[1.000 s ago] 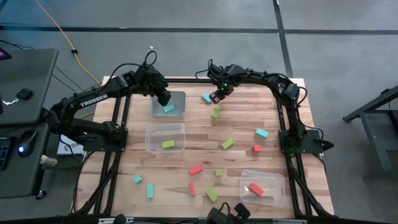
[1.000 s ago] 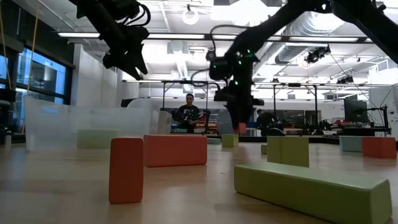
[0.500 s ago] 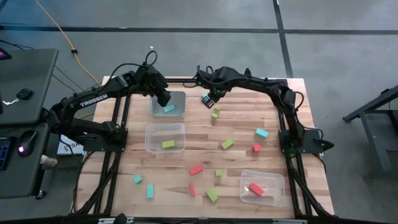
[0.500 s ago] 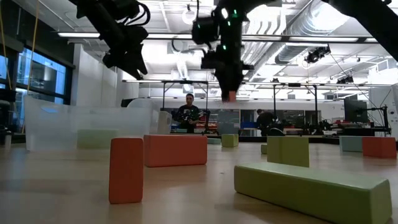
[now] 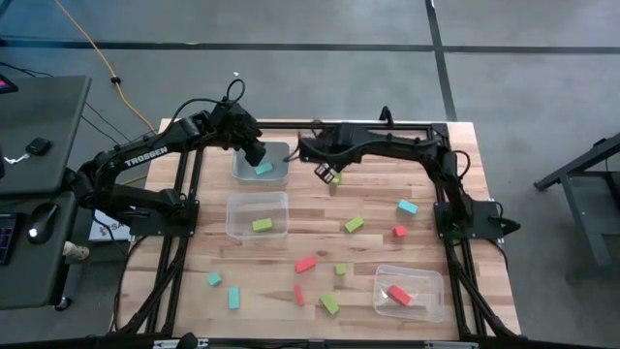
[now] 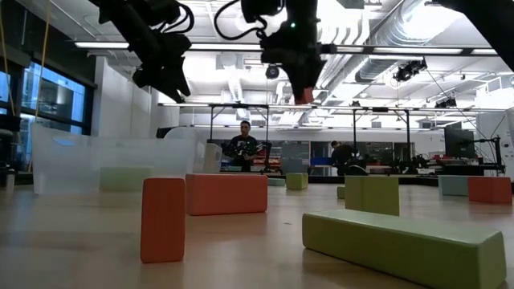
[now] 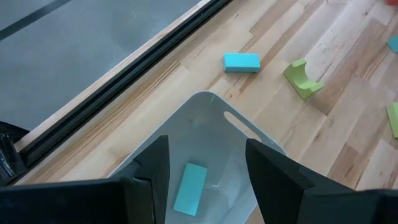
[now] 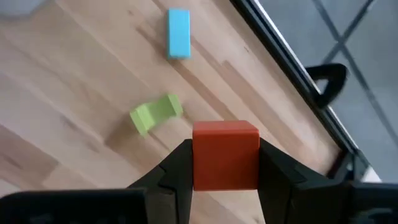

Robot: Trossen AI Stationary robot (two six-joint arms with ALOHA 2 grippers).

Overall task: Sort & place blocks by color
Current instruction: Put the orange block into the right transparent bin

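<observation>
Right claw (image 8: pixel 225 180) pinches a red block (image 8: pixel 225 154), its lower part hidden; left claw (image 7: pixel 205 180) spread.

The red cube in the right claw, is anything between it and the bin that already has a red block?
Nothing visible blocks an airborne carry. The small red cube is held aloft by the right claw; the clear plastic bin with a red block sits at the table's near right corner. Loose green bar and small red block lie flat between.
</observation>
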